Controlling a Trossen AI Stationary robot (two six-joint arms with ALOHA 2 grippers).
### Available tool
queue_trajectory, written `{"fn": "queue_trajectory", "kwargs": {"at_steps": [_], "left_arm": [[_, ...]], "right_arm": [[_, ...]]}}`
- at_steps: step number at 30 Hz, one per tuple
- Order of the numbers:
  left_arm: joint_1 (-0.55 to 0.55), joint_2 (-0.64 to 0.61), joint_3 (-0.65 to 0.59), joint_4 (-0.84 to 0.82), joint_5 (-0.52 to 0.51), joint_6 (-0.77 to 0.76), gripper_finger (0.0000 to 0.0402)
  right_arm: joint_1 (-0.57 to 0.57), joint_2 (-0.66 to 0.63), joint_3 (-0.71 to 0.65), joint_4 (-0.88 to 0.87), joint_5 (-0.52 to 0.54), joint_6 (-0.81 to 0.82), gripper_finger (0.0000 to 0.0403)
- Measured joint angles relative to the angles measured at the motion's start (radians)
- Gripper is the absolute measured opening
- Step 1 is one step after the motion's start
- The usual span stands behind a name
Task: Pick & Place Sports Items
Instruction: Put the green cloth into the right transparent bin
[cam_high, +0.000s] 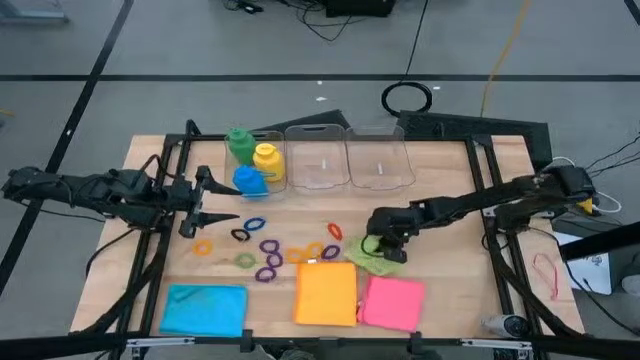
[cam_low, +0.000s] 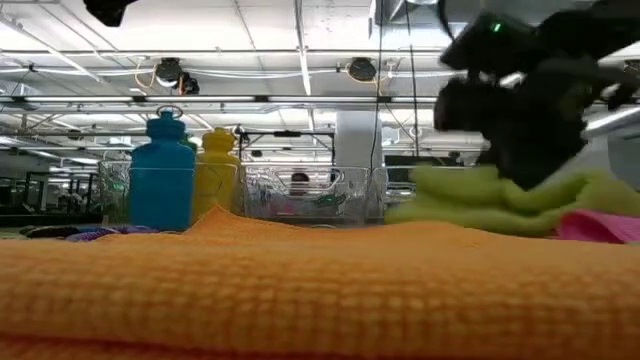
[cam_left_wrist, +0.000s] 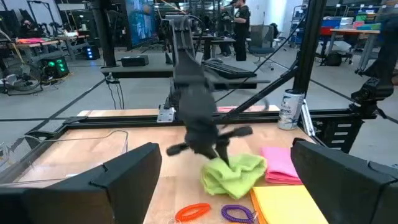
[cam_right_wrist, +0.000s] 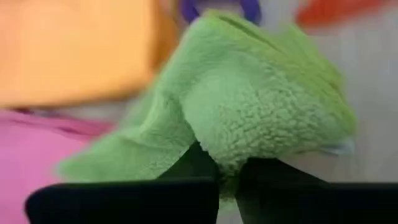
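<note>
My right gripper (cam_high: 385, 242) is shut on the green cloth (cam_high: 376, 260), which lies bunched on the table just beyond the orange cloth (cam_high: 326, 293) and the pink cloth (cam_high: 393, 303). It also shows in the left wrist view (cam_left_wrist: 214, 152) and the low view (cam_low: 520, 150). The blue cloth (cam_high: 205, 308) lies flat at the near left. Green (cam_high: 240, 143), yellow (cam_high: 266, 160) and blue (cam_high: 250, 180) bottles stand upright at the far left. Several small rings (cam_high: 268, 250) lie scattered mid-table. My left gripper (cam_high: 195, 212) is open and empty, left of the rings. My right gripper pinches a raised fold of the green cloth (cam_right_wrist: 217, 134) between its two fingers (cam_right_wrist: 261, 171). The fingers come from above, slanting down from the table's right. The cloth is bunched up at the pinch, and its lower part (cam_left_wrist: 233, 180) rests on the table.
Two clear bins (cam_high: 320, 160) (cam_high: 380, 162) stand at the far middle, right of the bottles. The black frame rails (cam_high: 480, 190) run along the table's sides. Bare wood (cam_high: 450, 270) lies right of the cloths.
</note>
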Motion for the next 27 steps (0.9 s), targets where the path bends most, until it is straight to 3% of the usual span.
{"fn": "queue_trajectory", "kwargs": {"at_steps": [10,14,20,27], "left_arm": [[0.000,0.000,0.000,0.000,0.000,0.000,0.0296],[0.000,0.000,0.000,0.000,0.000,0.000,0.0296],[0.000,0.000,0.000,0.000,0.000,0.000,0.0296],[0.000,0.000,0.000,0.000,0.000,0.000,0.0296]], "right_arm": [[-0.006,-0.284,0.002,-0.059,0.304,-0.103,0.0000],[-0.049,-0.373,0.002,-0.055,0.373,-0.159,0.0000],[-0.218,-0.476,0.004,-0.047,0.332,-0.217,0.0000],[-0.528,-0.485,0.092,-0.049,0.080,-0.280,0.0000]]}}
